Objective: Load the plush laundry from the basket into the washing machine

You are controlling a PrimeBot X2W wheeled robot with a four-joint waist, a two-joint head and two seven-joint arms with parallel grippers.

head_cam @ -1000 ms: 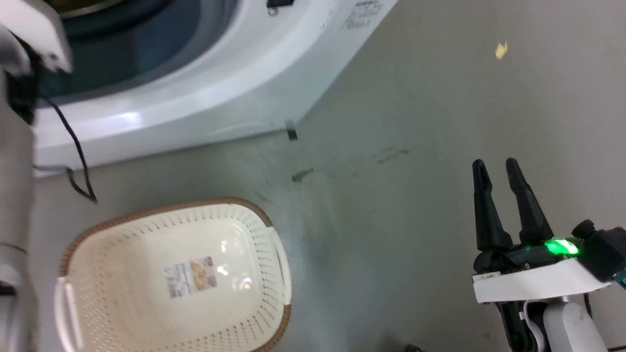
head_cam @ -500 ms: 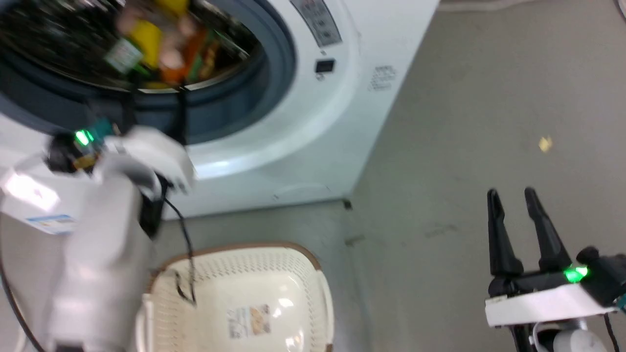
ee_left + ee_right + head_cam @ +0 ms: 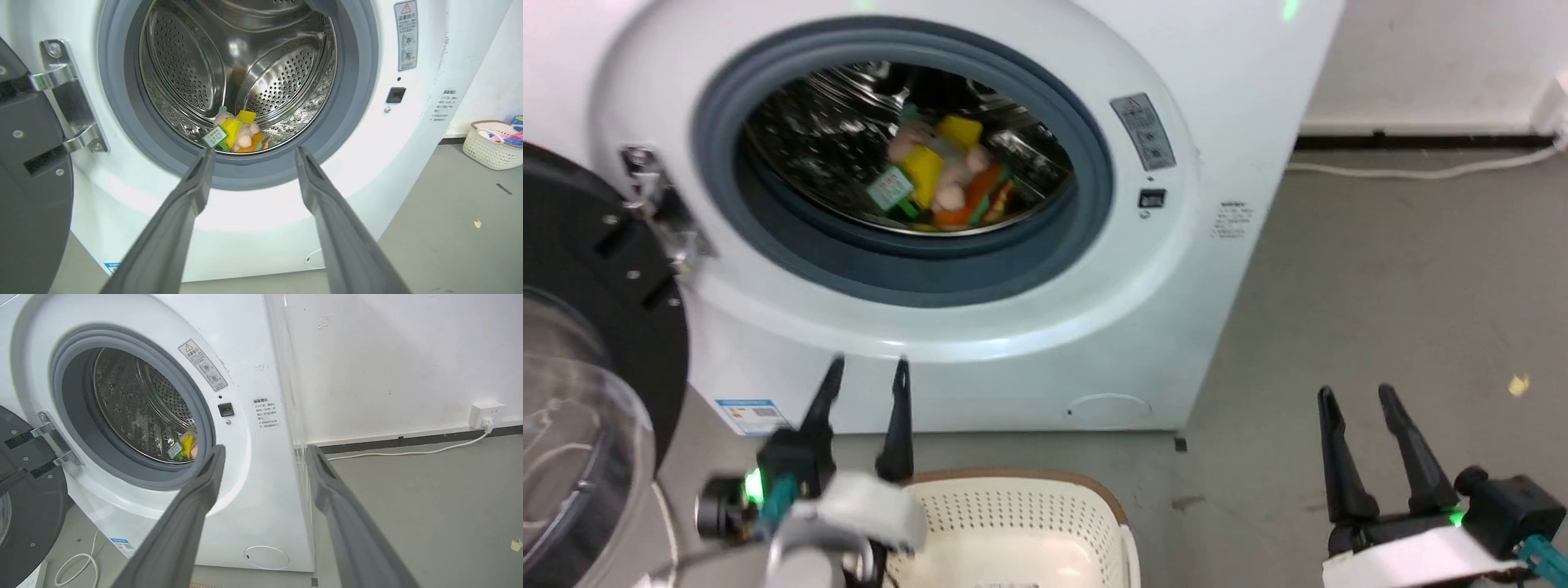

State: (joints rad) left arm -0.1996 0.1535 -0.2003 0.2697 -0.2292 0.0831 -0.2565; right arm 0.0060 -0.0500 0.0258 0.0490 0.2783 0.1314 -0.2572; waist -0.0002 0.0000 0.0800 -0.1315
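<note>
The plush laundry [image 3: 939,175] lies inside the steel drum of the white washing machine [image 3: 1225,73], pink and yellow with a green tag; the plush laundry [image 3: 235,132] rests at the drum's bottom, and its yellow part [image 3: 187,446] peeks past the door ring. The black-rimmed door [image 3: 580,327] hangs swung out at the left. My left gripper [image 3: 866,367] is open and holds nothing, outside the washer, below the door ring and above the basket [image 3: 1021,510]. My right gripper [image 3: 1356,396] is open over the floor at the lower right.
A white cable [image 3: 1421,170] runs along the wall base to a socket [image 3: 484,414]. Another basket with coloured items [image 3: 492,143] stands by the wall to the right. A scrap of yellow paper [image 3: 1517,384] lies on the grey floor.
The head camera has tilted up, bringing the whole washer opening into view. My left gripper has drawn back out of the drum to below the door ring, leaving the plush inside.
</note>
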